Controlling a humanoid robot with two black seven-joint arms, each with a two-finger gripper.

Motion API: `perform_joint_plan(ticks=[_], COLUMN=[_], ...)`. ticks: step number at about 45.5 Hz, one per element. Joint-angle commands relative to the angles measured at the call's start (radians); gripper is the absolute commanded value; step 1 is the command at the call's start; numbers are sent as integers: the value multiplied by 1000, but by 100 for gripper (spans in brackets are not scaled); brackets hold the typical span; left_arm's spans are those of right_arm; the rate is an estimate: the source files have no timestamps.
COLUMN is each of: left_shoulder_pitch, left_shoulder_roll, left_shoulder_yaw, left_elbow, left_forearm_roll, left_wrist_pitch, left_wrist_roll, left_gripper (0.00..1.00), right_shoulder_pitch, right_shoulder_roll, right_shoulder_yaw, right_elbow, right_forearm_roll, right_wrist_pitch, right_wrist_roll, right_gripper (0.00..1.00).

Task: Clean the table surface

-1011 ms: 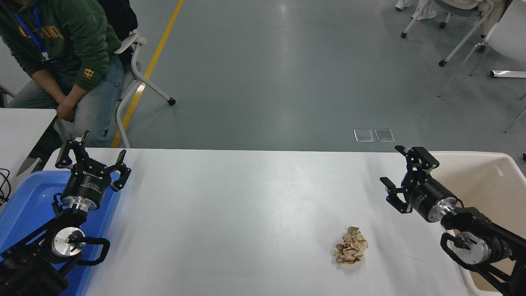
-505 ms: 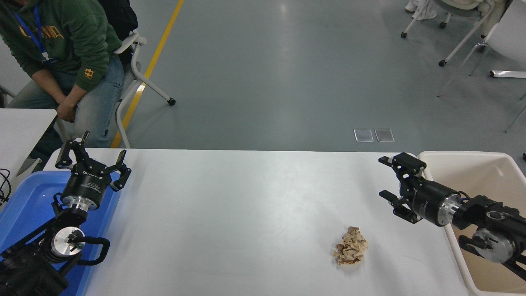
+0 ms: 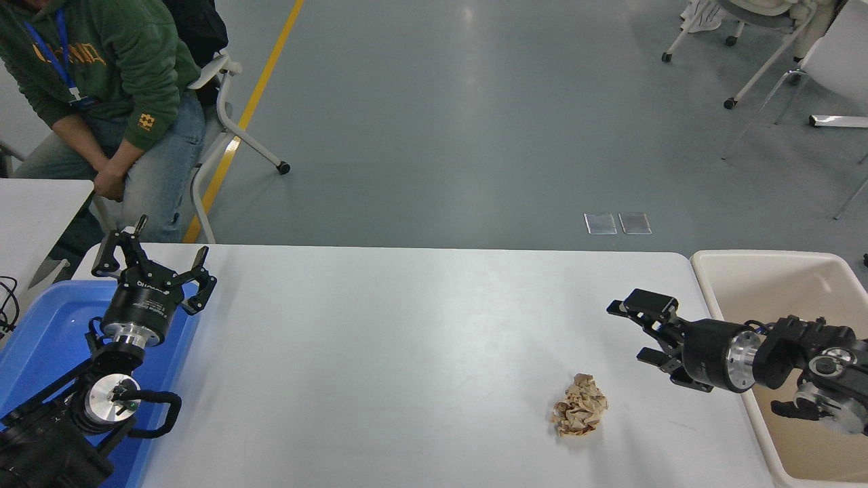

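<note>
The crumpled ball of tan paper [image 3: 579, 415] lies untouched on the wide matte white table surface [image 3: 407, 339], below and left of the right gripper [image 3: 634, 332], so the cleaning is all ahead. Jaws spread, that gripper has swung lower and leftward toward it.

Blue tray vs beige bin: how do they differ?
The blue tray sits at the table surface's left end, with the left end effector parked open above it. The beige bin stands at the right end, lighter in colour and apparently deeper; the right arm reaches out over it. Both are open-topped containers.
</note>
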Motion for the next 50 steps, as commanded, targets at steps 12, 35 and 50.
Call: perform_joint_plan(ticks=[12,35,50], left_shoulder_pitch=[0,0,0], left_shoulder_roll=[0,0,0], left_shoulder_yaw=[0,0,0], left_elbow=[0,0,0], left_forearm_roll=[0,0,0], left_wrist_pitch=[0,0,0], left_wrist_roll=[0,0,0], left_gripper=[99,99,99], right_shoulder_pitch=[11,20,19], right_shoulder_roll=[29,133,199], right_shoulder_yaw=[-174,-173,-179], right_elbow=[14,-23,-87], right_forearm_roll=[-249,-286,-287], right_wrist_pitch=[21,-42,-45], right_wrist_roll=[-27,-30,-30], right_gripper=[100,100,100])
